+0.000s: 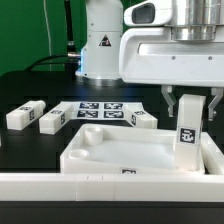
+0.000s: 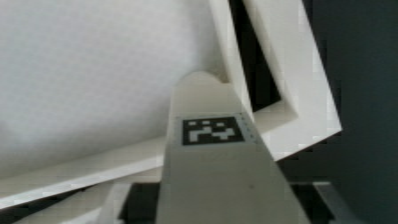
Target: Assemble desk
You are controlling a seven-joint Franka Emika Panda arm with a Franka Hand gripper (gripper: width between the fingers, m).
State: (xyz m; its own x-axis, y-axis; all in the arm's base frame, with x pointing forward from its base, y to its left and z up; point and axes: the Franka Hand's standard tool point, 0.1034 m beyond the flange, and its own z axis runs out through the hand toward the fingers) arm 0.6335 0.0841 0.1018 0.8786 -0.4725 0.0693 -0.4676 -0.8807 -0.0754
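Observation:
The desk's wide white rimmed panel (image 1: 120,152) lies flat on the black table near the front. My gripper (image 1: 192,112) is shut on a white block leg (image 1: 188,132) with a black-and-white tag and holds it upright over the panel's corner at the exterior view's right. In the wrist view the leg (image 2: 214,150) runs from between my jaws down to the panel's (image 2: 107,80) rimmed corner. Whether its end touches the panel I cannot tell. Three more tagged legs lie loose behind the panel: two (image 1: 22,115) (image 1: 53,120) at the exterior view's left and one (image 1: 146,120) mid-table.
The marker board (image 1: 100,108) lies flat behind the panel, between the loose legs. A long white rail (image 1: 100,186) edges the table's front. The arm's white base (image 1: 100,45) stands at the back, with a green wall behind it.

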